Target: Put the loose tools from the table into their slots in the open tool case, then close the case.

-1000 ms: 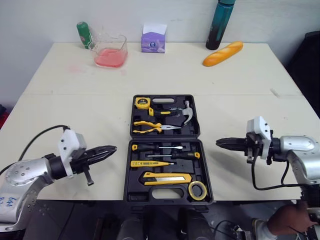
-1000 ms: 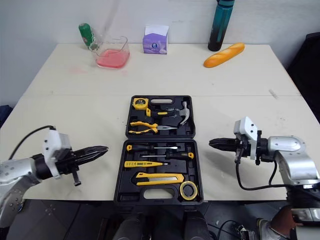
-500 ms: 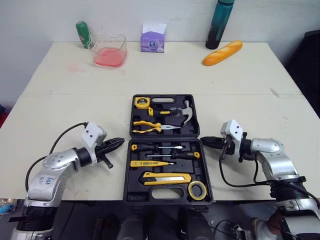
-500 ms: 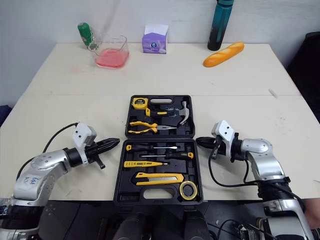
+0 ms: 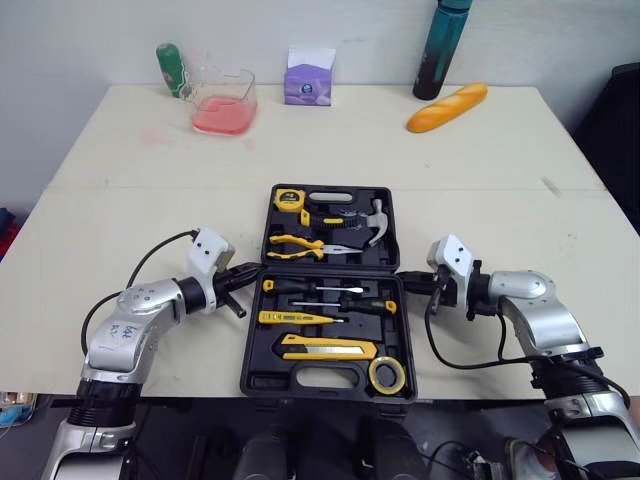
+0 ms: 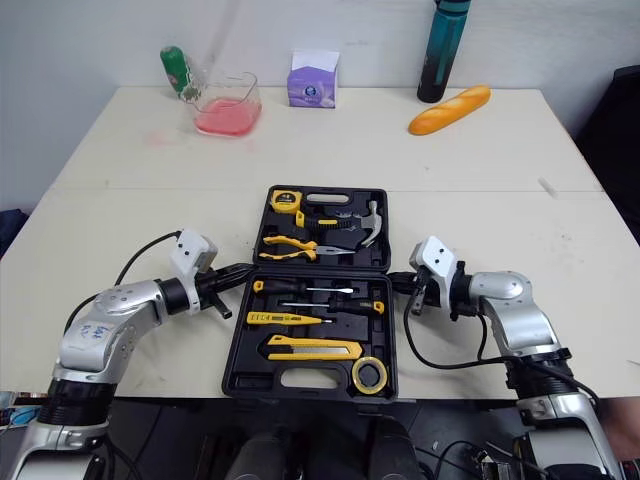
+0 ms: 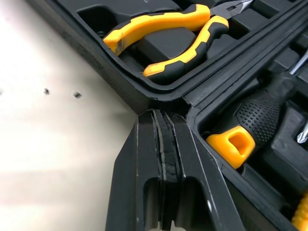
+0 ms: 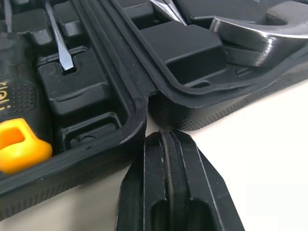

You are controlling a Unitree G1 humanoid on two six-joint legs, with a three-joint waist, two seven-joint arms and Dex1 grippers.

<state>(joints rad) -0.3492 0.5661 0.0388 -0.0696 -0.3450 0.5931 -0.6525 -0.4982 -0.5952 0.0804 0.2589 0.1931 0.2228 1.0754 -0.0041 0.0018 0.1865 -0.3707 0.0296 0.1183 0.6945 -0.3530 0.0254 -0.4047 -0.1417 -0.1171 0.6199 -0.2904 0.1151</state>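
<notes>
The black tool case [image 5: 300, 383] lies open at the table's near middle. Its far half holds a tape measure [image 5: 290, 198], a hammer [image 5: 375, 220] and yellow pliers [image 5: 300, 243]. Its near half holds screwdrivers [image 5: 320, 289], a yellow utility knife [image 5: 325, 347] and a tape roll [image 5: 385, 375]. My left gripper [image 5: 252, 272] is shut, its tip against the case's left side at the hinge line. In the left wrist view the left gripper [image 7: 161, 115] meets the seam beside the pliers [image 7: 163, 21]. My right gripper [image 5: 405, 283] is shut at the right end of the hinge, close to the hammer head [image 8: 250, 36].
Along the table's far edge stand a green bottle [image 5: 170, 68], a clear tub of pink stuff [image 5: 224, 100], a purple tissue box [image 5: 308, 80], a teal bottle [image 5: 440, 48] and a bread loaf [image 5: 446, 107]. The case's front rim sits near the table's front edge.
Both arms have swung inward from the table's sides. Their shut tips now sit at the two ends of the case's hinge.
</notes>
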